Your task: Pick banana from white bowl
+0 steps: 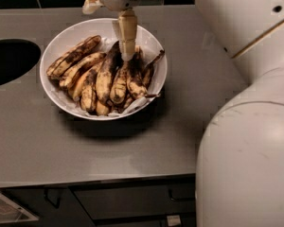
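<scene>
The white bowl [54, 91] stands on the grey counter, left of centre, lined with crumpled white paper and filled with several overripe bananas. The banana [107, 74] lies near the middle of the pile, its stem half nearly black and pointing to the back, its front half yellow with brown speckles. My gripper [127, 56] hangs down from the top edge over the back of the bowl. Its tip is just right of the banana's black stem end, still above the pile. Nothing is lifted.
My large white arm [246, 126] fills the right side and hides the counter's back right. A dark round opening [9, 60] is cut into the counter [132, 150] at the left. Dark drawers [132, 202] run below the front edge.
</scene>
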`<act>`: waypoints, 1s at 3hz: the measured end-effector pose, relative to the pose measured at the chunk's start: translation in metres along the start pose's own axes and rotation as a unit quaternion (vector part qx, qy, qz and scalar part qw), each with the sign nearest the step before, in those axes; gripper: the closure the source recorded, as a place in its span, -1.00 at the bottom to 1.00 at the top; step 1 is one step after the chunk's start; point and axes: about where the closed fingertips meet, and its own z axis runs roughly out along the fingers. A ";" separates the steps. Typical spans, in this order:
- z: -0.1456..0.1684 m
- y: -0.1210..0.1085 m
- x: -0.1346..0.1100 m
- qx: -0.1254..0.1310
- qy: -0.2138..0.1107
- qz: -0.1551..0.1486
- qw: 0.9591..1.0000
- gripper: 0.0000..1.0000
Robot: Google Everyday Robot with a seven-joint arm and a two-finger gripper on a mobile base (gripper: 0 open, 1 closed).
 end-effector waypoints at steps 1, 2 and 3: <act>0.016 0.001 -0.002 -0.011 -0.035 -0.011 0.999 -0.88; 0.026 0.006 -0.002 -0.018 -0.053 -0.015 0.998 -0.72; 0.031 0.011 -0.001 -0.022 -0.062 -0.015 0.998 -0.54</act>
